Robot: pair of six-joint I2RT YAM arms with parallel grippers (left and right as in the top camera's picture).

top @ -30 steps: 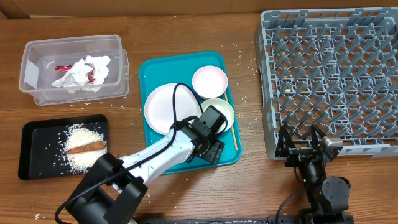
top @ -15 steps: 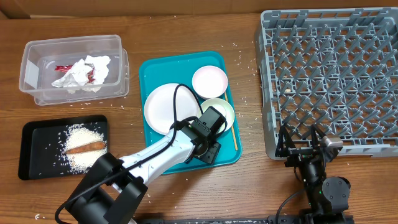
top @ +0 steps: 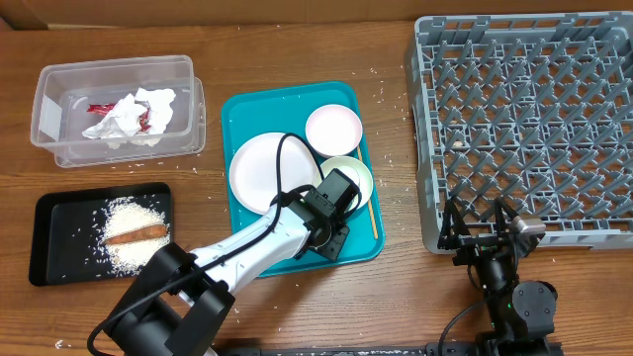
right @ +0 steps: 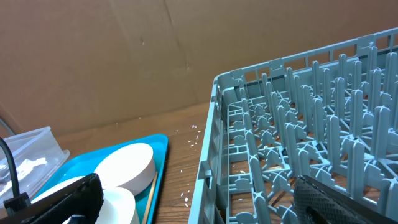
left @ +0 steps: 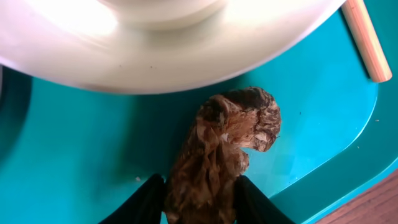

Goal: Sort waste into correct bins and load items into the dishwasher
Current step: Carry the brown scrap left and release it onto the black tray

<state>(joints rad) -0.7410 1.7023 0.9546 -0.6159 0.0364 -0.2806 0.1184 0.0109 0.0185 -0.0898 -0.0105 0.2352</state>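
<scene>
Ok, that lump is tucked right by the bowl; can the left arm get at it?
Looks like yes: the left gripper has a finger against each side of the lump, which lies on bare tray beside the bowl, nothing between.

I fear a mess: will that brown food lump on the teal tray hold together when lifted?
Probably crumbly: the brown lump looks flaky and ragged, so bits may drop. Likely soft too; the left gripper might squash it.
</scene>
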